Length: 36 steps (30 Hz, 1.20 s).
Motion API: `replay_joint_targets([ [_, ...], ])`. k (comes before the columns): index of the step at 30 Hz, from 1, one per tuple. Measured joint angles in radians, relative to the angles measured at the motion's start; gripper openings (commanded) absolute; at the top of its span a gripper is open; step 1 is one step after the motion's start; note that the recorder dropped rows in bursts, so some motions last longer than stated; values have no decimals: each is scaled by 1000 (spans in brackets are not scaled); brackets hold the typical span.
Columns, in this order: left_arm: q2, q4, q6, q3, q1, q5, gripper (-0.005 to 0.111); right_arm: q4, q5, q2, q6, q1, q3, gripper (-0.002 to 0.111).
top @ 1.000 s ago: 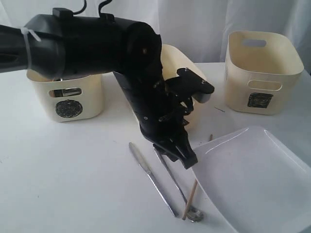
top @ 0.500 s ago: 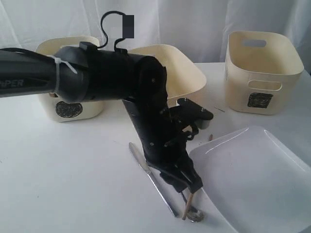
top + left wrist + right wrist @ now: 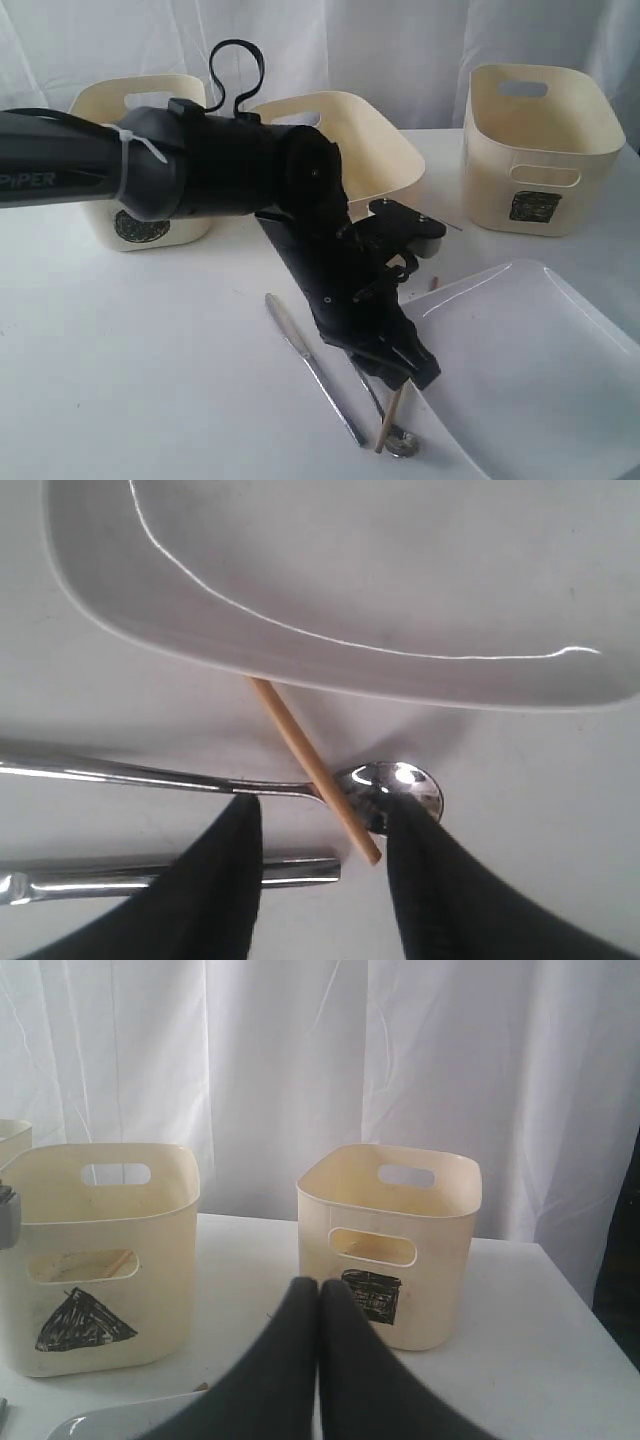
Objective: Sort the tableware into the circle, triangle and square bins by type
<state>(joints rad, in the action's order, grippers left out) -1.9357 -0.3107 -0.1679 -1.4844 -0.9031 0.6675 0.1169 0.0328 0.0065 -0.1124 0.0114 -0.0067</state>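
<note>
Left gripper (image 3: pixel 322 815): spread open and empty, low beside the plate (image 3: pixel 520 370), jaws either side of the chopstick's (image 3: pixel 310 765) tip.
Right gripper (image 3: pixel 318 1285): clenched on nothing, well back from the plate, facing the bins.
Loose cutlery: knife (image 3: pixel 310 365) and spoon (image 3: pixel 400 785) lie on the desk (image 3: pixel 150 350) just beside the plate. The chopstick crosses the spoon and runs under the plate's rim.
Plate: flat on the desk, not sorted.
Bins: circle bin (image 3: pixel 140 200), triangle bin (image 3: pixel 100 1260) and square bin (image 3: pixel 540 150) stand beyond the plate, with their contents mostly hidden.
Done, I reckon: no bowls or cups show on the desk, so they are likely binned.
Left: knife, spoon, chopstick and plate.
Progress: past halfway, by my guess.
</note>
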Motion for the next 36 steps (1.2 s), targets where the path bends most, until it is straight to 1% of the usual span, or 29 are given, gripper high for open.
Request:
replay_joint_targets([
  [10,-55,-15,-21,0,0,-17,46,0,0,0,0,0,0,0],
  [26,-76,-40,-49,0,0,-31,46,0,0,0,0,0,0,0],
  [36,-119,-56,-57,0,0,-60,46,0,2,0,0,0,0,0],
])
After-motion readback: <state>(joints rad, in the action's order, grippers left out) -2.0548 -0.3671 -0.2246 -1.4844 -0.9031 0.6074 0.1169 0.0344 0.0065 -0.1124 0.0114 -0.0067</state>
